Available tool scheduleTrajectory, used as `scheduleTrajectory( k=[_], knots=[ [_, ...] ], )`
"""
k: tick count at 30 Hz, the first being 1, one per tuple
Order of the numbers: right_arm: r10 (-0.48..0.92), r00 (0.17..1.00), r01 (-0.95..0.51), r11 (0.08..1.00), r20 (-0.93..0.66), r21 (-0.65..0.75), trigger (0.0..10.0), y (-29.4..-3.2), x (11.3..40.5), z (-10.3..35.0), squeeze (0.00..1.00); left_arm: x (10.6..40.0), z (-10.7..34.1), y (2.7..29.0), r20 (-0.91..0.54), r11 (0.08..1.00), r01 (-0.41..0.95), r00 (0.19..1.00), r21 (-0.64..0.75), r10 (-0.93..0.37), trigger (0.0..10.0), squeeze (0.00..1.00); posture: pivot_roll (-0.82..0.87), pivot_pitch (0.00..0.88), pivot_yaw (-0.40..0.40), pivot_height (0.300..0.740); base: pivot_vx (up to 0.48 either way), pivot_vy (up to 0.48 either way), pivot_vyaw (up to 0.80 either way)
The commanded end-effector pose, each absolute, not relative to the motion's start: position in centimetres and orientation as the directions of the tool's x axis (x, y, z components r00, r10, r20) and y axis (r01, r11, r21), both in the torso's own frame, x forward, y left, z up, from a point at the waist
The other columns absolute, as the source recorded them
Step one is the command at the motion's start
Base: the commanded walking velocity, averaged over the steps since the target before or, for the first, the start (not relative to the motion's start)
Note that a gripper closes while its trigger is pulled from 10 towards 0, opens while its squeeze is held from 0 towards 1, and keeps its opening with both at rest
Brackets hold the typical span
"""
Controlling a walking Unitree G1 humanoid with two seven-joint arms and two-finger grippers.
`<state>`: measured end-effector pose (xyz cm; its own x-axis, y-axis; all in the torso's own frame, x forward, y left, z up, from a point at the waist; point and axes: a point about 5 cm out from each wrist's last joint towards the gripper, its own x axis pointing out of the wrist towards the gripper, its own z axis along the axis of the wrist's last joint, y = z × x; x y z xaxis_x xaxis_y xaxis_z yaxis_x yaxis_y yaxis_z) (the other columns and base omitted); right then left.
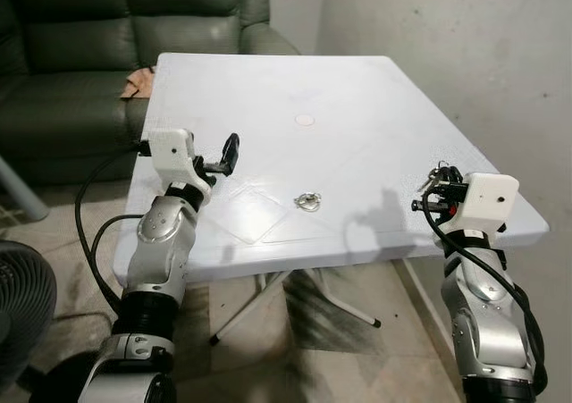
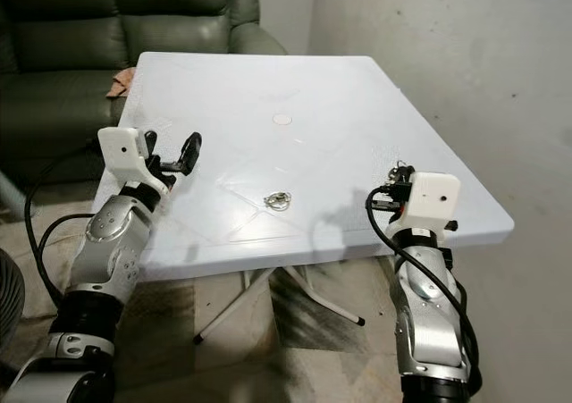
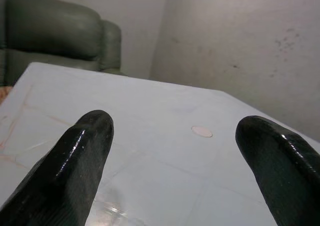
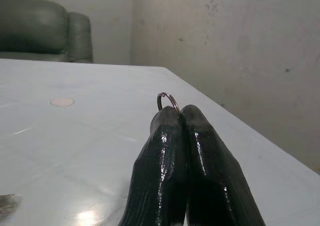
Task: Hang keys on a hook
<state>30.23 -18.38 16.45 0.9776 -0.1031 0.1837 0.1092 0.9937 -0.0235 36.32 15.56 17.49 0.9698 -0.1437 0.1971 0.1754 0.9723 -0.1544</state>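
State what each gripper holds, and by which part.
Right gripper pinches the keys by their ring. Left gripper is open, holding nothing.

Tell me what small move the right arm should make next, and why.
Probably keep the right gripper shut and still while the robot turns right, towards the hooks: its jaws are shut on the key ring near the table's right edge, and the small metal piece mid-table, likely more keys, lies to its left.

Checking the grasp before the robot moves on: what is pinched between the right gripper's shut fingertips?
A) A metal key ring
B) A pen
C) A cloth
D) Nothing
A: the right gripper is shut on a key ring, whose metal loop pokes above the fingertips.
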Motion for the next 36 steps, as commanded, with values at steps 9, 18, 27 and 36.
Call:
scheduleTrajectory(
  k=[9,18,27,36],
  knots=[
    [-0.107,0.977,0.116,0.992,0.184,-0.042,10.0,-18.8,30.0,16.5,0.00,36.8,17.4,15.1,0.157,0.967,0.164,0.978,-0.197,-0.134,10.0,0.00,-0.04,0.000,-0.057,0.711,0.000,0.000,-0.72],
    [-0.109,0.978,0.120,0.992,0.179,-0.050,10.0,-19.2,30.1,16.4,0.00,36.7,17.6,14.9,0.183,0.970,0.188,0.970,-0.156,-0.159,10.0,0.00,-0.04,0.000,-0.060,0.711,0.000,0.000,-0.72],
    [-0.121,0.976,0.133,0.989,0.180,-0.061,10.0,-19.8,30.1,16.4,0.00,36.6,17.9,14.8,0.194,0.971,0.199,0.966,-0.129,-0.172,10.0,0.00,-0.03,0.000,-0.060,0.711,0.000,0.000,-0.71],
    [-0.125,0.976,0.138,0.989,0.179,-0.060,10.0,-19.8,30.0,16.4,0.00,36.5,18.1,14.6,0.212,0.969,0.216,0.959,-0.123,-0.187,10.0,0.00,-0.03,0.000,-0.060,0.711,0.000,0.000,-0.72]
  ],
)
